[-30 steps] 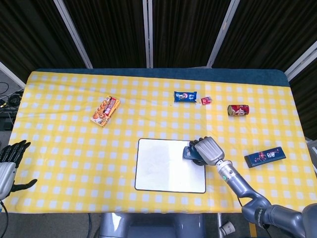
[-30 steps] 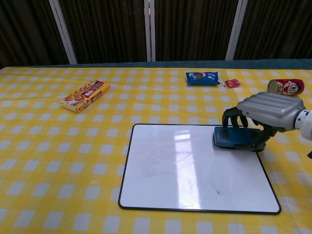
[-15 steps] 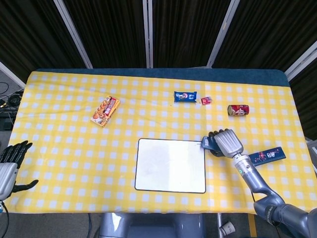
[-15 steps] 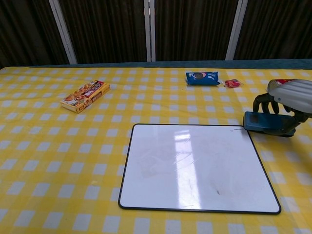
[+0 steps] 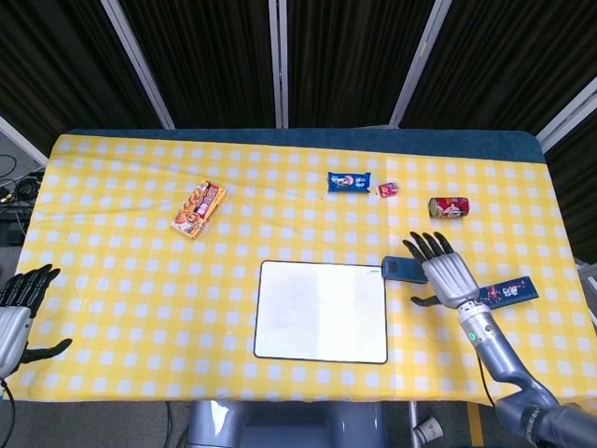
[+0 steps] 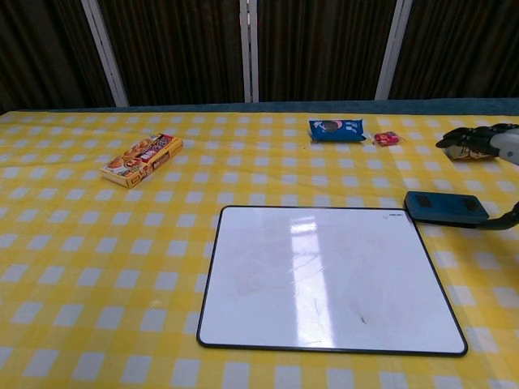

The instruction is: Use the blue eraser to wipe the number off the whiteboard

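The whiteboard [image 5: 321,311] [image 6: 324,276] lies at the table's front middle, its surface white with only faint smudges and no number that I can make out. The blue eraser [image 5: 403,269] [image 6: 445,207] rests flat on the yellow checked cloth just past the board's far right corner. My right hand [image 5: 446,273] [image 6: 486,143] hovers open to the right of the eraser, fingers spread, holding nothing. My left hand [image 5: 20,301] hangs open off the table's front left edge, seen only in the head view.
A snack box [image 5: 199,208] [image 6: 143,159] lies at left. At the back sit a blue cookie packet [image 5: 349,181] [image 6: 336,129], a small red candy [image 5: 389,189] [image 6: 387,138] and a red can [image 5: 449,207]. A dark blue bar [image 5: 500,294] lies at right.
My right hand carried the eraser off the board to the right, set it on the cloth past the board's corner, let go and opened. The left hand stayed put.
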Motion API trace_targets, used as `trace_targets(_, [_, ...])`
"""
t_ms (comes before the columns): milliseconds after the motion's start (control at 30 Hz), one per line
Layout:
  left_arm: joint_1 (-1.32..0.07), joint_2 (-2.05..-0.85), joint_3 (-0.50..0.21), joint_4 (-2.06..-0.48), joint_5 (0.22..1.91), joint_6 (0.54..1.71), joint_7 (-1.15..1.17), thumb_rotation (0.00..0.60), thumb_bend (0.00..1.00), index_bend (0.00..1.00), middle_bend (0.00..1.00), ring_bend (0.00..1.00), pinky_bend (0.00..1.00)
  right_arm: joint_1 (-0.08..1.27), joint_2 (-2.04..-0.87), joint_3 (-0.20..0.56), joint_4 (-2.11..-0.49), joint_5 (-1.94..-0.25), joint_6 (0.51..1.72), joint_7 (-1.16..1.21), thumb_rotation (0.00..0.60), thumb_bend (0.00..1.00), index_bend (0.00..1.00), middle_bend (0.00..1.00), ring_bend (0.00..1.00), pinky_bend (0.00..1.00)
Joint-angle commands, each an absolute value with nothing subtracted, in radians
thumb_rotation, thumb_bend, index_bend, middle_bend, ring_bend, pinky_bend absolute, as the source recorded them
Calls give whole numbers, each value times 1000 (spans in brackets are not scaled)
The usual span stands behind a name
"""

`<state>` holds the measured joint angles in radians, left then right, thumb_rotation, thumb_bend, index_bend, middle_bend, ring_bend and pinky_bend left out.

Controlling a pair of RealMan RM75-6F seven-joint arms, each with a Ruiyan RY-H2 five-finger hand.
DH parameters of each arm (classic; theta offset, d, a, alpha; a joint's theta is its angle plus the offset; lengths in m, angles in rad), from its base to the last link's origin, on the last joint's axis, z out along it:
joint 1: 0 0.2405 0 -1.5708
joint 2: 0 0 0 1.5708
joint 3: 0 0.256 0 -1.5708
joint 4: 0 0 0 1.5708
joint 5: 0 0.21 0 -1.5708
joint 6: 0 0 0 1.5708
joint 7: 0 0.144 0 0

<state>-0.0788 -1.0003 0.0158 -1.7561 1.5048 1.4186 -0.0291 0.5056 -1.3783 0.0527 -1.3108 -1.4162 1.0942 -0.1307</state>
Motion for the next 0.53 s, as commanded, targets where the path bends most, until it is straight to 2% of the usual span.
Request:
trace_targets(33, [-71,-993,18,-1759,1519,1438,-40,600,0,0,0,0,0,415,-1256,37,-1440,-1465,1245,-104,600,0,0,0,0,0])
trace_targets(200, [-53,-982,26,-1757,1557,1479,-56,600,0,0,0,0,0,295,-1155,6,-1528,-1518,1426,-9,600,0,0,0,0,0])
trace_targets(400, [-37,-978,32,-1760,1578,1512,-51,600,0,0,0,0,0,216,-1133,-2,-1558,-1543,1533,6,600,0,0,0,0,0])
trace_targets(533, [-33,-983,29,-1757,1579,1521,-41,600,0,0,0,0,0,191,-1145,-7,-1556,-1556,1556,-24,600,0,0,0,0,0])
